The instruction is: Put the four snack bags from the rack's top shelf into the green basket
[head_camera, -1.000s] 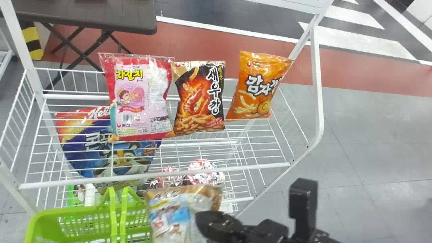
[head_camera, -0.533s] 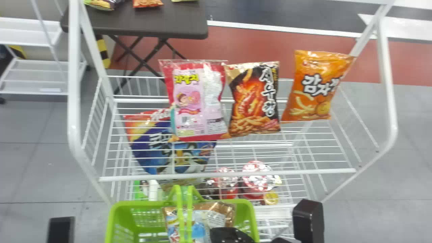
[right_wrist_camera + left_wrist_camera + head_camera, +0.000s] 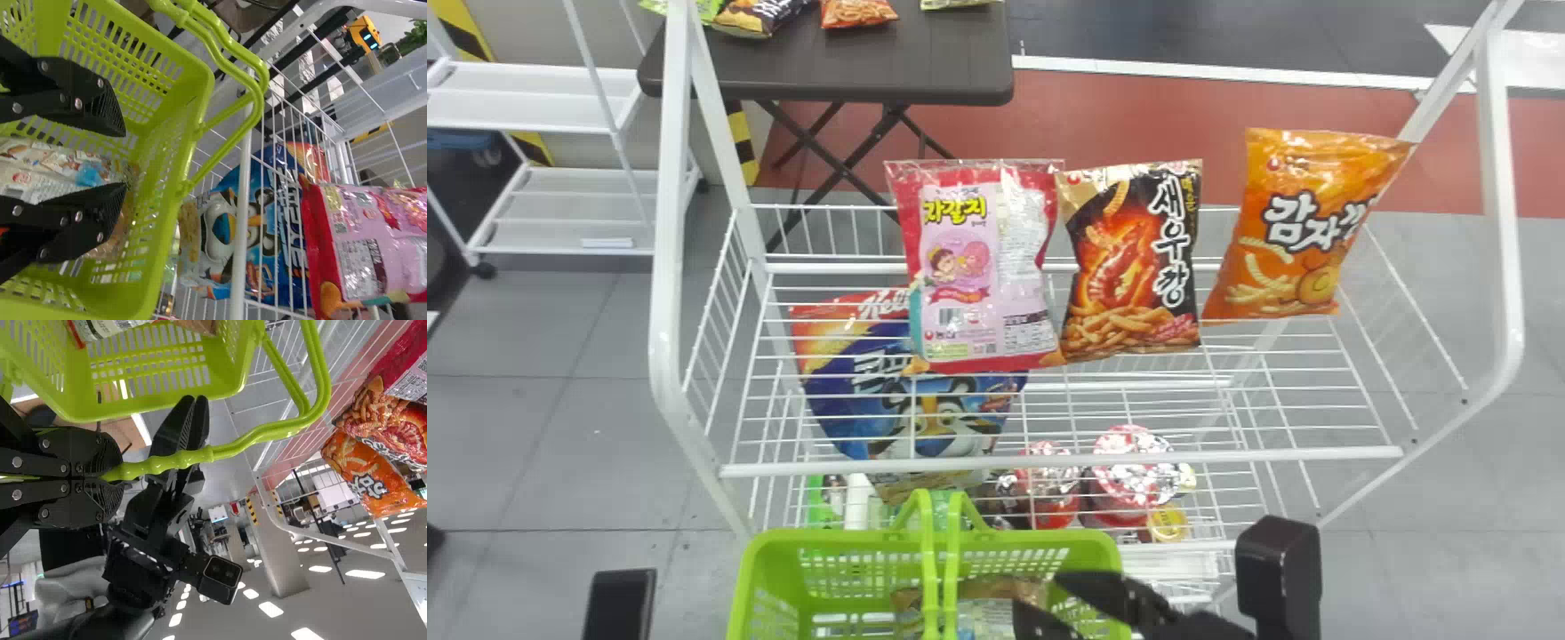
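While one snack bag (image 3: 996, 615) is held in the basket (image 3: 854, 540), the right end effector (image 3: 1037, 593) is spread wide above it — the handle (image 3: 929, 569) is gripped by the left end effector (image 3: 619, 603). On the top shelf (image 3: 1067, 462), a pink bag (image 3: 965, 267), black bag (image 3: 1134, 267) and orange bag (image 3: 1298, 231) are lined up.

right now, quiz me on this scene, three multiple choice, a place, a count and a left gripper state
1. In the head view, where on the top shelf is the orange bag?
a) left end
b) middle
c) right end

2. How many bags are on that shelf?
a) two
b) three
c) five

3. The left gripper is:
a) shut on the basket's handle
b) wide open
c) shut on a bag

1 c: it is beyond the black bag.
2 b: pink bag, black, orange.
3 a: the handle runs between its fingers.
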Motion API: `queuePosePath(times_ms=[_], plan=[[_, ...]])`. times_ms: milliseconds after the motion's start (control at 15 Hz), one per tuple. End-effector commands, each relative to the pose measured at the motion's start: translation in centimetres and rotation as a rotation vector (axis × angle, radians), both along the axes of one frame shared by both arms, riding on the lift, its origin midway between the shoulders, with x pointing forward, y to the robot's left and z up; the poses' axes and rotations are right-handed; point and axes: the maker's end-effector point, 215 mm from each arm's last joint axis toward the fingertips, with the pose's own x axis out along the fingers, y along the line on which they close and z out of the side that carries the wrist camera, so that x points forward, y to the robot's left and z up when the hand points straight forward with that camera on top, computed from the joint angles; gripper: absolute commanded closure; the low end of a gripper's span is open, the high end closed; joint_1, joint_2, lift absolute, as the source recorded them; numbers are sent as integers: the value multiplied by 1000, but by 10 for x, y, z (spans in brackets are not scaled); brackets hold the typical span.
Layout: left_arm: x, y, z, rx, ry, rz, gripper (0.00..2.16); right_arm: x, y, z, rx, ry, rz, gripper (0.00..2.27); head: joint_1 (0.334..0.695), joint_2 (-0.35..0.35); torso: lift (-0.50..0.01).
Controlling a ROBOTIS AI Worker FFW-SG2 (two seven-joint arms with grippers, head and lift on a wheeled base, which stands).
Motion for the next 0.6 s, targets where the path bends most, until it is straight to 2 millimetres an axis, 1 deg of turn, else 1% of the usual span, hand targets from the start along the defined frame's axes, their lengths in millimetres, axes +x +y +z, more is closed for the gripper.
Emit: queuePosePath(times_ms=[0,133,200,267,400,533], plan=[[-2,-5,0,-3,3,-8,2148,46,-8,38,4,-187,-77,70,695,-138,0],[-2,-10,0,0,-3,-17,2148,95,-12,59,9,-288,-183,90,695,-158,0],[-3,-10,-1,0,3,-18,2148,117,-10,67,-7,-337,-223,90,695,-164,0],[-2,-10,-2,-3,1,-19,2148,143,-4,77,-38,-402,-271,90,695,-171,0],[-3,-9,-4,-6,8,-22,2148,192,11,86,-82,-460,-325,90,695,-159,0],[-4,-9,-6,-10,12,-24,2148,228,34,99,-83,-485,-339,93,695,-120,0]])
